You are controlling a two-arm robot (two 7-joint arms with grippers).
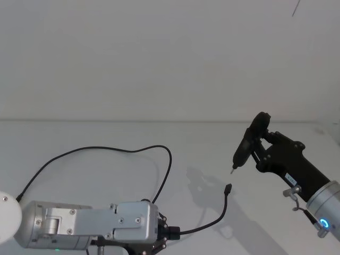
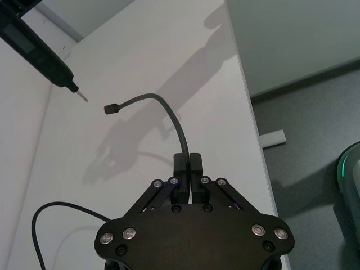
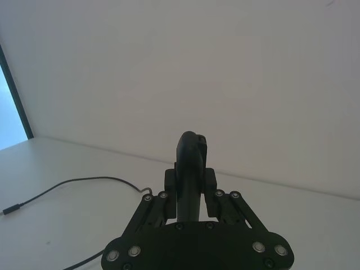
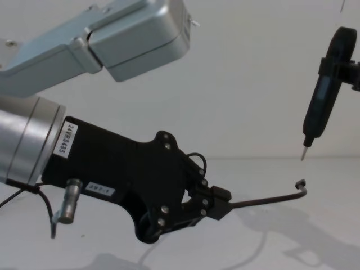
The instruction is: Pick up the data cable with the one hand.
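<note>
The left tool (image 2: 188,162) held the data cable (image 2: 169,109), seemingly light and springy, pinched tight between its jaws a short way behind its plug (image 2: 112,109), which arched ahead of it over the bench (image 2: 225,140); beyond, the right tool (image 1: 261,140) gripped a pointed driver (image 1: 243,149).

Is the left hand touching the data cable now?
Touching. The left wrist view shows the left hand shut on the data cable, which comes out between its fingers; the right hand holds a tool nearby.
</note>
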